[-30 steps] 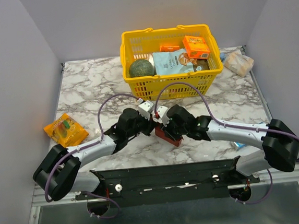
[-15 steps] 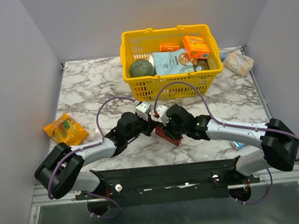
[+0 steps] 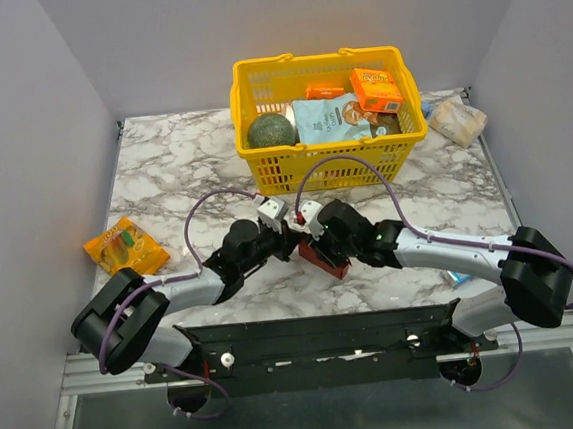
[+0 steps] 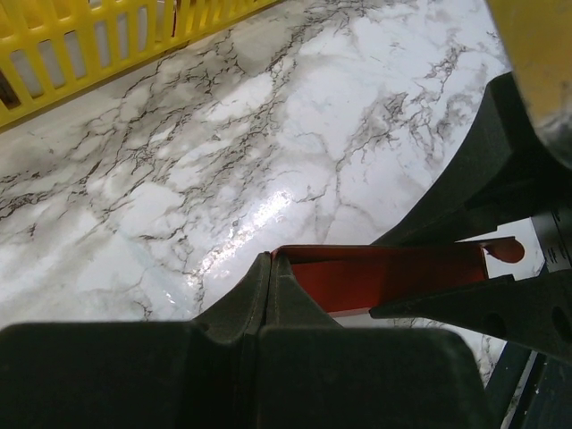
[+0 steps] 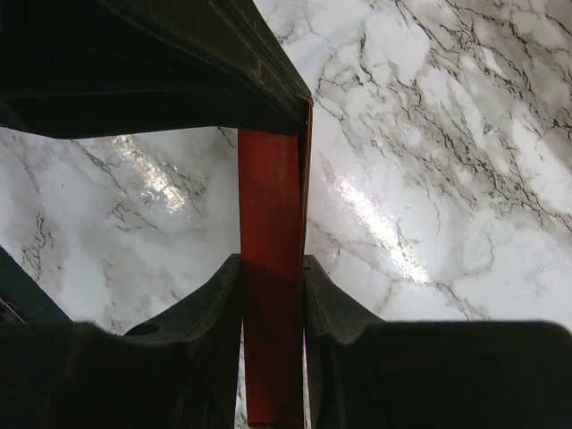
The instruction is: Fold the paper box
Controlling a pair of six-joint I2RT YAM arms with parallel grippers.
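Note:
The paper box [image 3: 329, 262] is a narrow bright red cardboard piece held just above the marble between the two arms. My right gripper [image 3: 315, 250] is shut on it, one finger against each broad face, as the right wrist view [image 5: 271, 268] shows around the red strip [image 5: 271, 197]. My left gripper [image 3: 291, 242] meets the box's far end. In the left wrist view its fingers [image 4: 271, 259] are pressed together at the corner of the red card [image 4: 393, 277], pinching its thin edge. The left gripper's dark body [image 5: 179, 63] covers the box's far end in the right wrist view.
A yellow basket [image 3: 313, 167] full of groceries stands behind the grippers, and its wall shows in the left wrist view [image 4: 89, 45]. An orange snack packet [image 3: 124, 247] lies at the left. A wrapped packet [image 3: 456, 119] lies at the back right.
The left arm's elbow and forearm have swung toward the right and closer to the box. The box and the right gripper have stayed put.

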